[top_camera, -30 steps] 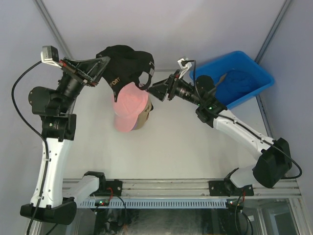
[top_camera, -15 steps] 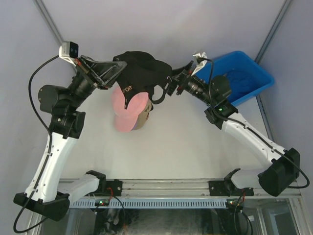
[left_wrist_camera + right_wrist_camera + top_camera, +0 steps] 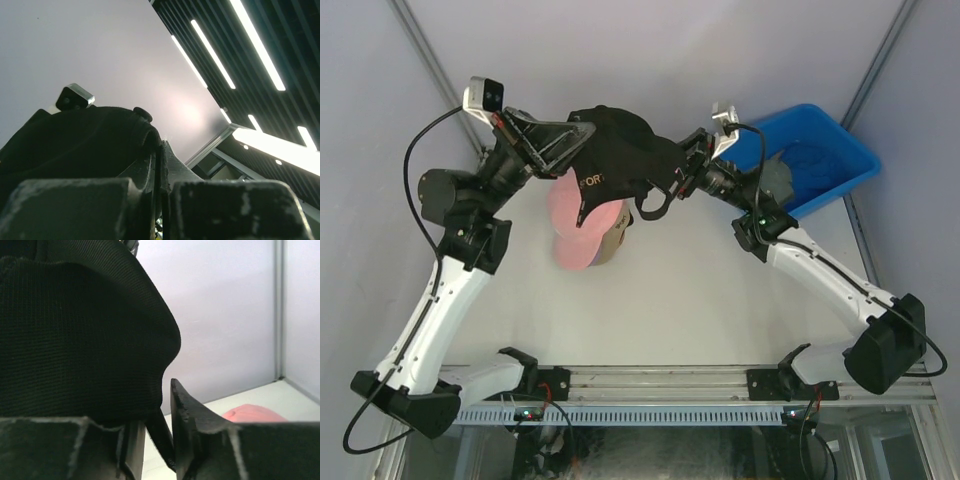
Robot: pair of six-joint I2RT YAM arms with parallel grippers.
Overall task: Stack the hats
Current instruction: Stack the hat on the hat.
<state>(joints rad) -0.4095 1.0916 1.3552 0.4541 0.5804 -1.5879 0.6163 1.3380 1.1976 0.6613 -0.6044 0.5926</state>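
Black cap (image 3: 615, 160): upper centre of frame, held aloft, pinched between the left fingers (image 3: 70, 210) at one edge and the right fingers (image 3: 195, 415) at the other. Pink cap (image 3: 582, 215): just below, laid on the bench (image 3: 700, 300). Step in hand: handing over, left to right. Next move, as judged: cap to be released by the left fingers and kept in the right.

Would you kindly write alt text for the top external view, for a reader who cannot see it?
A black fabric baseball cap with lettering is held stretched between the left claw and right claw, over a pink fabric cap lying on a tan cap on the white table. A blue plastic bin stands at the far right.
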